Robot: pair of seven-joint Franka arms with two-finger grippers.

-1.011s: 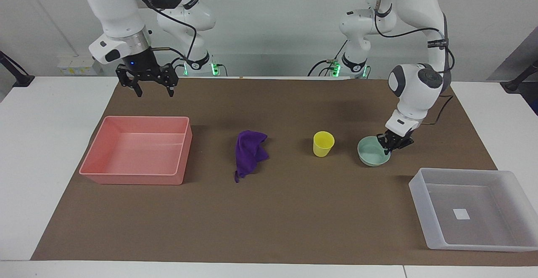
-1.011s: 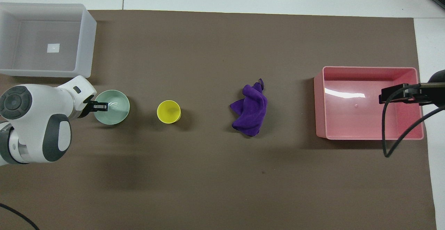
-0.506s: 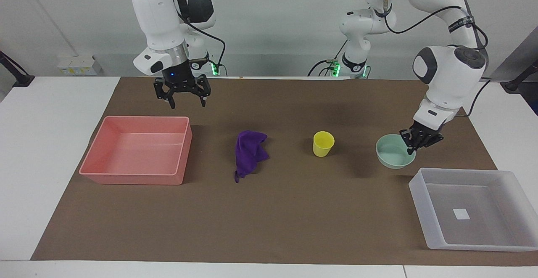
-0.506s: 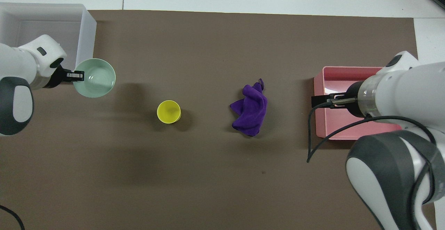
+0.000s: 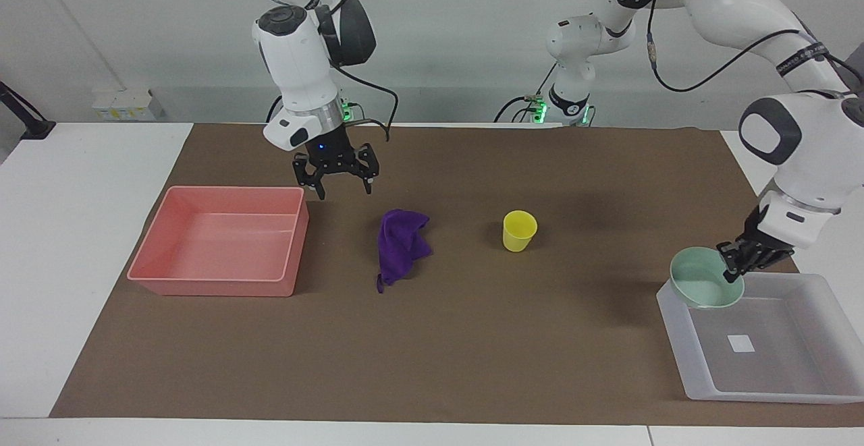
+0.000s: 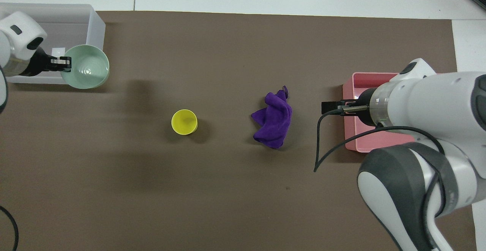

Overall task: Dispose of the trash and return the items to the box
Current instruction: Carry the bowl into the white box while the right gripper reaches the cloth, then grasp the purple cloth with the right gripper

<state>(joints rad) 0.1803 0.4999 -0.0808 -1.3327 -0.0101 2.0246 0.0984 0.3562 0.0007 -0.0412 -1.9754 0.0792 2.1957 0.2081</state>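
Left end effector clamped on the rim of the mint-green bowl, holding it in the air, tilted, over the corner of the box that lies nearest the robots and the cup. The box, a translucent tray with a white square label on its floor, sits at the left arm's end of the table.

Right end effector, fingers spread apart and empty, hangs over the brown mat between the pink bin and the purple cloth, clear of both.

The cloth lies crumpled near the middle of the mat, its thin tail pointing away from the robots. The yellow cup stands upright beside it, toward the left arm's end and well apart from the box. The bin rests at the right arm's end of the mat.
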